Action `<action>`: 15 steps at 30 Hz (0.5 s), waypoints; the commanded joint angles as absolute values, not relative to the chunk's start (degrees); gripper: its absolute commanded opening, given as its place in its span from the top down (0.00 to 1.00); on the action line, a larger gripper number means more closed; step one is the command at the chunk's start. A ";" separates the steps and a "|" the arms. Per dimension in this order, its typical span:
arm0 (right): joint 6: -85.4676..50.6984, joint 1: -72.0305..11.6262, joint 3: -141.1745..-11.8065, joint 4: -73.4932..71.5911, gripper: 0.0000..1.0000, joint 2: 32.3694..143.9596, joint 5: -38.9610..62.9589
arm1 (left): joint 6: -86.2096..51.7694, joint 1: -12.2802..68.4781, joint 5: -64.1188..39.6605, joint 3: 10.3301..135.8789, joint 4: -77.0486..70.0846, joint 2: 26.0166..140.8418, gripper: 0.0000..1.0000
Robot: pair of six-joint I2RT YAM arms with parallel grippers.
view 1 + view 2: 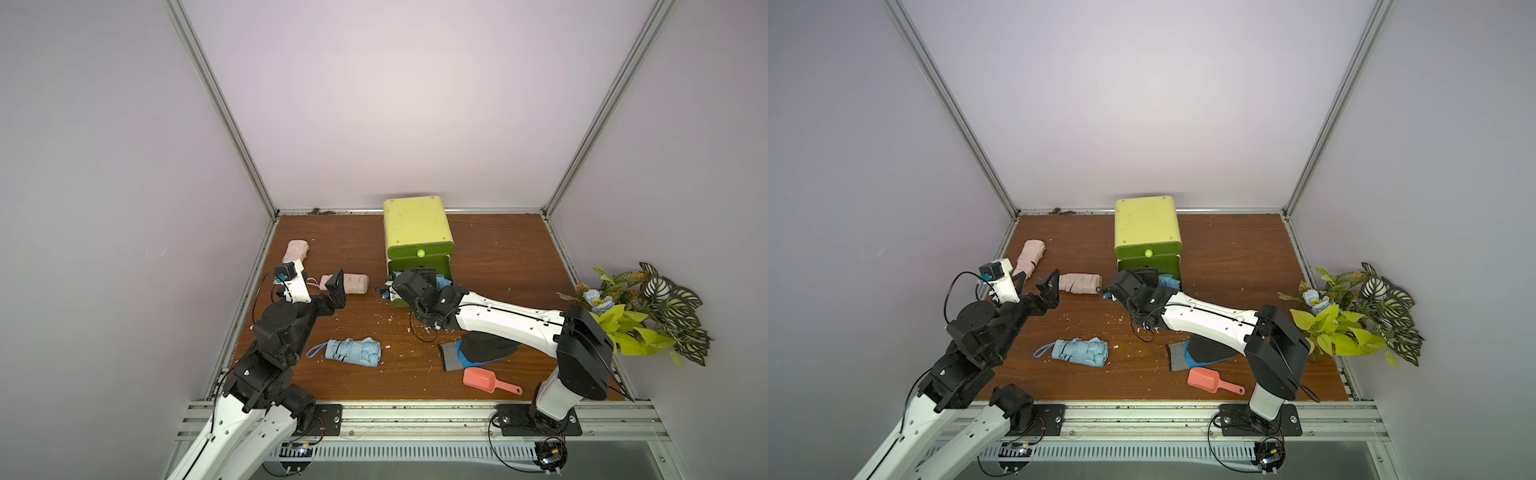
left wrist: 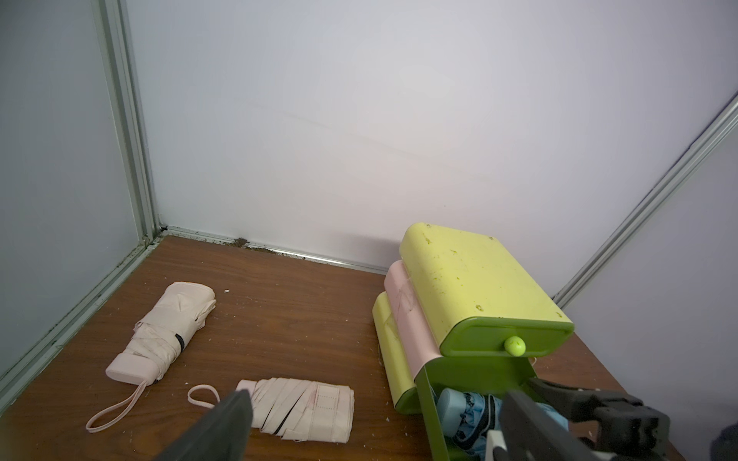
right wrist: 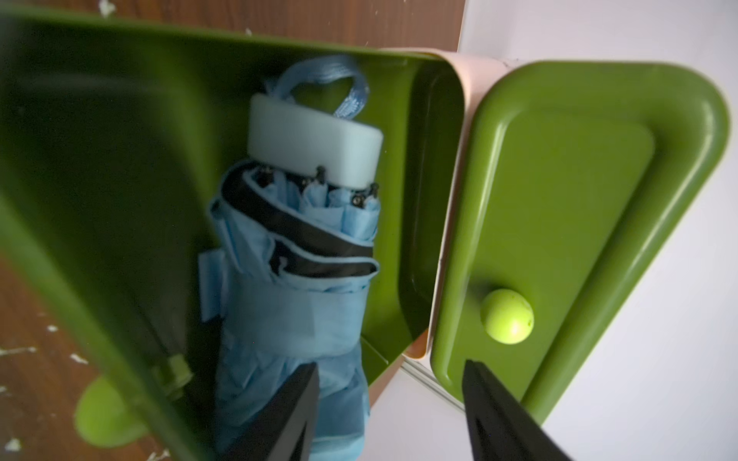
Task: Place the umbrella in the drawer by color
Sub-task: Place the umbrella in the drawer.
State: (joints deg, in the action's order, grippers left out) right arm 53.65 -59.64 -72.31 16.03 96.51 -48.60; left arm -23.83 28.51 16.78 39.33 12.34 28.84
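A stack of drawers with a yellow-green top (image 1: 415, 224) stands at the back of the table. Its top drawer is closed and the green drawer below (image 3: 120, 159) is pulled out. A folded blue umbrella (image 3: 295, 279) lies inside that drawer. My right gripper (image 3: 391, 365) hangs open over the drawer, with one finger by the umbrella's end and the other in front of the closed drawer. A second blue umbrella (image 1: 353, 352) lies on the table in front. Two pink umbrellas (image 1: 347, 283) (image 1: 296, 250) lie at the left. My left gripper (image 2: 377, 399) is open and empty, high above the table.
A grey, blue and black cloth (image 1: 469, 353) lies under my right arm, with a coral scoop (image 1: 484, 379) in front of it. Artificial plants (image 1: 640, 311) stand at the table's right edge. White crumbs are scattered on the wood. Walls close three sides.
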 commanded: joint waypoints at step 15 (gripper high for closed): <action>23.20 -62.05 -56.18 -4.88 0.21 65.46 -36.66 | -37.38 28.52 17.21 44.53 33.46 47.21 0.00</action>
